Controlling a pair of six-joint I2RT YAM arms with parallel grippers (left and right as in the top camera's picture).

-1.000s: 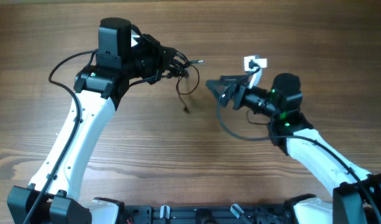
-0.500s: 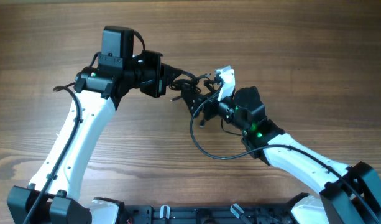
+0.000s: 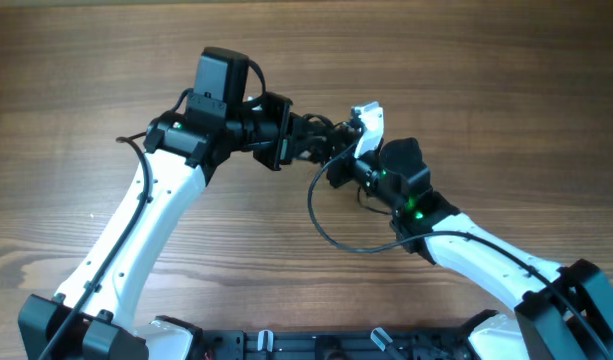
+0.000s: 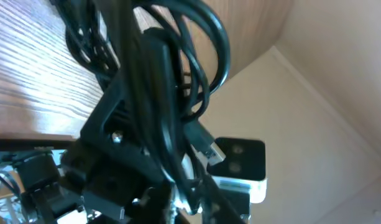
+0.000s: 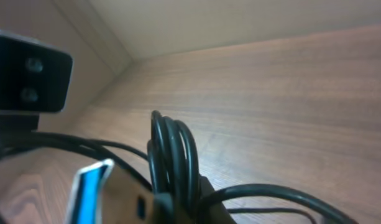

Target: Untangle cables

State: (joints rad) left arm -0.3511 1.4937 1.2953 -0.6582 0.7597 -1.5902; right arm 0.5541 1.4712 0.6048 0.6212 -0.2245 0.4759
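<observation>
The cables are a small bundle of thin black cords hanging above the table between the two arms. My left gripper reaches in from the left and is just starting to open on the bundle. In the left wrist view the looped cords run down into its jaws, with a small plug sticking out. My right gripper comes in from the right and is shut on the same bundle. The right wrist view shows a coil of cords at its jaws, beside a blue-tipped USB plug.
A thicker black wire loops down from the right arm over the wooden table. The two wrist cameras sit very close together: the right one shows in the left wrist view, the left one in the right wrist view.
The right arm swung left to the bundle and its open jaws shut on it. The left arm carried the cables a little to the right, towards it.
</observation>
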